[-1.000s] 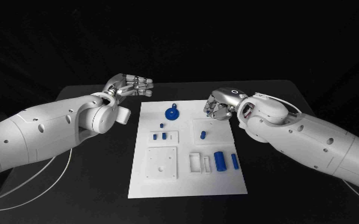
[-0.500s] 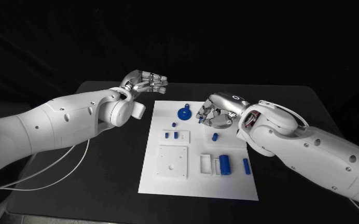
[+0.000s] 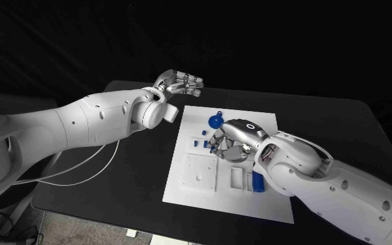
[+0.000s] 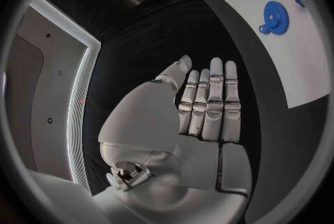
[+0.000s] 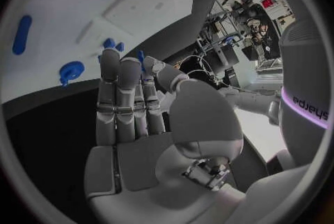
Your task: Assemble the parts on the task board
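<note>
A black table (image 3: 122,182) — the white task board (image 3: 269,125) lies flat at its middle.

Parts under the right robot hand (image 3: 231,143) on the task board (image 3: 196,191).

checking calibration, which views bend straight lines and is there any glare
Both wrist views are fisheye circles: the white board edge curves in the left wrist view, and its raised outlines bow in the right wrist view. Head view keeps the board edges straight. Glare: soft highlights on the right hand in the head view.
</note>
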Controlling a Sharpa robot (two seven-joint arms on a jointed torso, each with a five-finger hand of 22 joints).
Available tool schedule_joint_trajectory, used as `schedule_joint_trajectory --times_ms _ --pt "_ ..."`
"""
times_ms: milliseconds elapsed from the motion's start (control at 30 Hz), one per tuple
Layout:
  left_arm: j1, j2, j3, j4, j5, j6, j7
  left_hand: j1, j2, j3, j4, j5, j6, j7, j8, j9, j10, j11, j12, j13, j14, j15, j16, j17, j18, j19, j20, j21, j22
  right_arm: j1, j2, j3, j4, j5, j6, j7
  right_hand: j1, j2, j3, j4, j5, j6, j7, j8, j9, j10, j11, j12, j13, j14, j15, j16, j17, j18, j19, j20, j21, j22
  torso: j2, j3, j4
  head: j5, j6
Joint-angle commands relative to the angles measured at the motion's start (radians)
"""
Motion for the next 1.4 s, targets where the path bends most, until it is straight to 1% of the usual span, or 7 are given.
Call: schedule_joint_trajectory --times_ms 33,233,433,633,900,1167,1400 --pt "0.001 0.003 0.001 0.000 -0.004 0.002 0.019 0.000 0.008 0.001 -0.005 0.005 -0.004 0.001 0.001 0.000 -0.001 -0.003 -0.003 0.000 -0.002 -0.001 -0.003 0.000 0.012 0.006 0.002 0.005 -0.001 -0.010 0.013 -0.011 -0.009 -0.083 -0.029 -0.033 -0.003 0.008 0.006 -0.005 -0.008 0.007 0.002 0.004 0.002 0.024 -0.017 0.002 0.001 -0.007 -0.007 0.004 -0.002 0.012 0.009 0.001 -0.005 0.003 0.001 0.0012 0.0004 0.022 -0.007" --pt "0.001 0.005 0.001 0.000 -0.004 0.005 0.018 0.001 0.008 0.002 -0.006 0.005 -0.004 0.001 0.001 0.000 -0.001 -0.003 -0.003 0.000 -0.002 -0.001 -0.003 0.000 0.012 0.005 0.002 0.005 -0.001 -0.031 0.033 -0.025 -0.024 -0.123 -0.042 -0.043 -0.003 0.006 0.009 -0.005 -0.014 0.008 0.002 0.004 0.002 0.025 -0.017 0.002 0.001 -0.007 -0.008 0.006 -0.002 0.012 0.009 0.001 -0.005 0.006 0.002 0.0019 0.0009 0.049 -0.018" --pt "0.001 0.009 0.001 0.000 -0.004 0.009 0.018 0.001 0.008 0.002 -0.006 0.005 -0.004 0.001 0.001 0.000 -0.001 -0.003 -0.003 0.000 -0.002 -0.001 -0.003 0.000 0.012 0.005 0.002 0.005 -0.001 -0.054 0.046 -0.031 -0.036 -0.140 -0.041 -0.047 -0.003 0.005 0.013 -0.005 -0.016 0.009 0.002 0.004 0.002 0.025 -0.017 0.002 0.001 -0.008 -0.008 0.007 -0.002 0.012 0.010 0.001 -0.007 0.012 0.002 0.0003 0.0003 0.062 -0.022" --pt "0.001 0.010 0.001 0.004 -0.004 0.015 0.013 0.001 0.008 0.002 -0.006 0.005 -0.004 0.001 0.001 0.000 -0.001 -0.003 -0.003 0.000 -0.002 -0.001 -0.003 0.000 0.012 0.005 0.002 0.005 -0.001 -0.062 0.047 -0.039 -0.052 -0.148 -0.041 -0.052 -0.003 0.005 0.013 -0.005 -0.016 0.009 0.002 0.004 0.002 0.025 -0.017 0.002 0.001 -0.008 -0.008 0.007 -0.002 0.012 0.010 0.001 -0.007 0.012 0.001 -0.0002 0.0013 0.062 -0.027" --pt "0.001 0.007 0.001 0.018 -0.007 0.020 0.010 -0.003 0.009 0.001 -0.004 0.006 -0.005 0.001 0.001 0.000 -0.003 -0.002 -0.003 0.000 -0.004 0.000 -0.003 -0.001 0.011 0.005 0.003 0.005 -0.002 -0.068 0.058 -0.048 -0.083 -0.150 -0.042 -0.049 -0.004 0.004 0.014 -0.004 -0.012 0.009 0.002 0.004 0.002 0.026 -0.017 0.002 0.001 -0.008 -0.008 0.009 -0.002 0.012 0.011 0.000 -0.010 0.017 0.002 0.0014 0.0011 0.066 -0.034" --pt "0.001 0.003 0.001 0.022 -0.009 0.018 0.012 -0.003 0.009 0.002 -0.004 0.005 -0.005 0.001 0.001 0.000 0.000 -0.003 -0.003 0.000 -0.011 0.002 -0.003 -0.002 0.012 0.004 0.004 0.005 -0.004 -0.072 0.061 -0.053 -0.104 -0.154 -0.043 -0.049 -0.004 0.003 0.017 -0.005 -0.013 0.009 0.001 0.004 0.002 0.026 -0.017 0.002 0.001 -0.008 -0.008 0.010 -0.003 0.012 0.013 0.000 -0.012 0.022 0.002 -0.0002 0.0004 0.066 -0.038" --pt "0.001 0.002 0.001 0.022 -0.013 0.017 0.012 -0.003 0.009 0.002 -0.005 0.005 -0.006 0.001 0.001 0.000 0.001 -0.003 -0.003 0.000 -0.013 0.002 -0.003 -0.003 0.013 0.004 0.005 0.005 -0.005 -0.075 0.064 -0.057 -0.109 -0.154 -0.044 -0.048 -0.004 0.003 0.017 -0.005 -0.013 0.009 0.001 0.004 0.002 0.026 -0.017 0.002 0.001 -0.008 -0.008 0.010 -0.003 0.012 0.013 0.000 -0.012 0.022 0.001 0.0008 0.0002 0.065 -0.039"
